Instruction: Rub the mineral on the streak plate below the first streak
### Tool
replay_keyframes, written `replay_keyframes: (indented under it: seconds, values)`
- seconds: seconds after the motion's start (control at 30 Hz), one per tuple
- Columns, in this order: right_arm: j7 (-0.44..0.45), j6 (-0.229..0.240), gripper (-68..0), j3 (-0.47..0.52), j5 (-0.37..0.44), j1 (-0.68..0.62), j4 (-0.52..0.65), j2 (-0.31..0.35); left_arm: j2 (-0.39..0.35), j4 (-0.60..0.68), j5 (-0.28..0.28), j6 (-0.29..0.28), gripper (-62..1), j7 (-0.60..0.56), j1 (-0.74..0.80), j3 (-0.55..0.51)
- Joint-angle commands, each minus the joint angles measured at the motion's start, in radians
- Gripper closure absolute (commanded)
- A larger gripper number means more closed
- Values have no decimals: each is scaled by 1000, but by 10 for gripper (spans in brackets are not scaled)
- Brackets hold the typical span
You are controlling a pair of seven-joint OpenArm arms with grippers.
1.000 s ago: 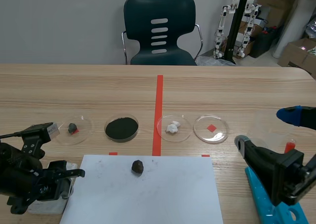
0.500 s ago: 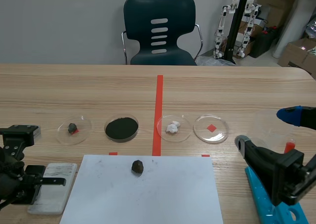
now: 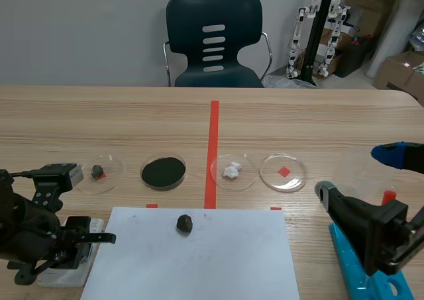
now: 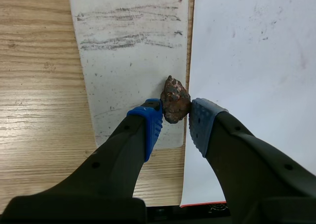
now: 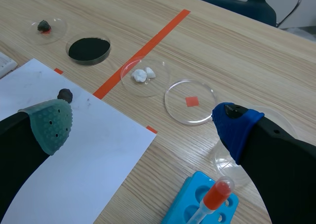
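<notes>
The left gripper (image 4: 174, 116) pinches a rough reddish-brown mineral lump (image 4: 176, 104) between its blue pads, at the four o'clock edge of a white rectangular streak plate (image 4: 131, 80), beside a white paper sheet (image 4: 256, 61). Grey pencil-like streaks (image 4: 123, 39) lie ahead at eleven o'clock. The right gripper (image 5: 142, 126) gapes wide, empty.

A white paper (image 3: 199, 263) lay on the worktop (image 3: 298, 114), a dark rock (image 3: 184, 223) on it. Beyond stood four dishes (image 3: 295, 179) in a row: one held a stone (image 3: 97, 171), one black powder (image 3: 163, 171), one white lumps (image 3: 231, 171). A blue rack (image 5: 190, 211) held a red-capped tube (image 5: 216, 197).
</notes>
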Motion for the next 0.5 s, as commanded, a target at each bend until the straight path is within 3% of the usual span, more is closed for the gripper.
replay_keyframes:
  seconds: [0.0, 0.13, 0.27, 0.47]
  values:
    - [18, 1, -591, 8, 10, 1, 20, 3, 5, 1, 51, 35, -130, 47, 14, 6]
    - [18, 1, -591, 8, 10, 1, 20, 3, 5, 1, 163, 92, -130, 100, 14, 6]
    - [18, 1, -591, 8, 10, 1, 20, 3, 5, 1, 222, 119, -130, 114, 14, 6]
    - [18, 1, -591, 8, 10, 1, 20, 3, 5, 1, 212, 117, -130, 97, 14, 6]
